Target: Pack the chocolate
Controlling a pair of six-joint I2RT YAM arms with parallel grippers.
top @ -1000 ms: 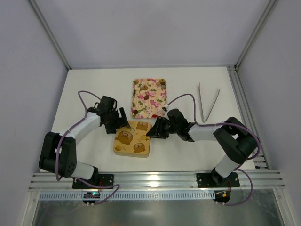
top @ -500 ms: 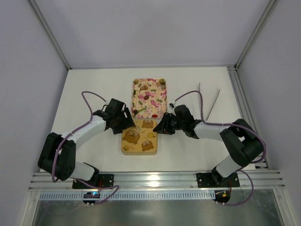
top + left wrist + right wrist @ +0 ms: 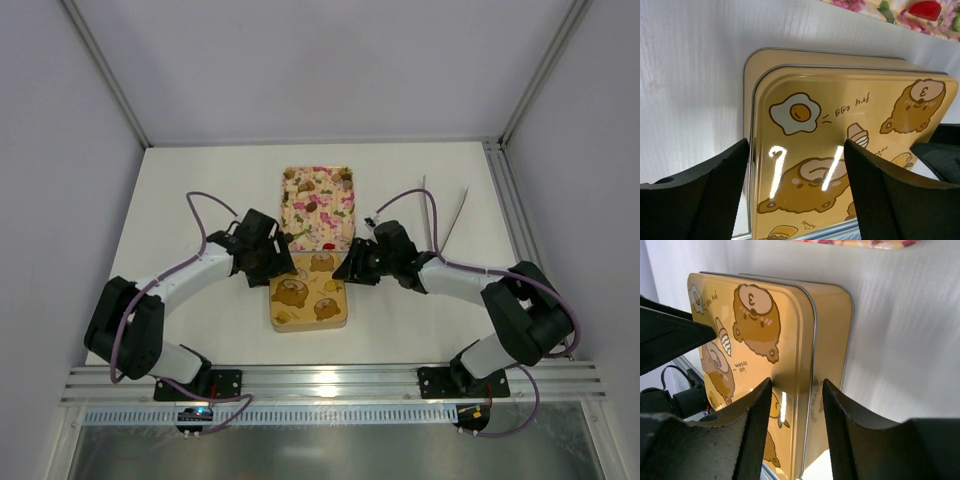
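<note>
- The white table point(image 3: 200, 190) holds everything.
- The gold box point(image 3: 310, 300) lies flat in the middle of the table, on the side near the arms. Its lid is on. The lid has brown bears and a fried egg drawn on it.
- The pink flower tray point(image 3: 320, 212) sits just behind the box. A thin strip of table shows between them.
- The left gripper point(image 3: 796, 150) is at the box's far left corner. Its fingers are spread wide over the lid and are not squeezing anything.
- The right gripper point(image 3: 796, 385) is at the box's far right corner. Its fingers are only a little apart, and the lid's edge shows in the gap. I cannot tell if they pinch it.
- The silver tongs point(image 3: 428, 210) lie off to the right, away from the box.
- The chocolate point(image 3: 308, 186) is in the pink tray, as small brown bits.
</note>
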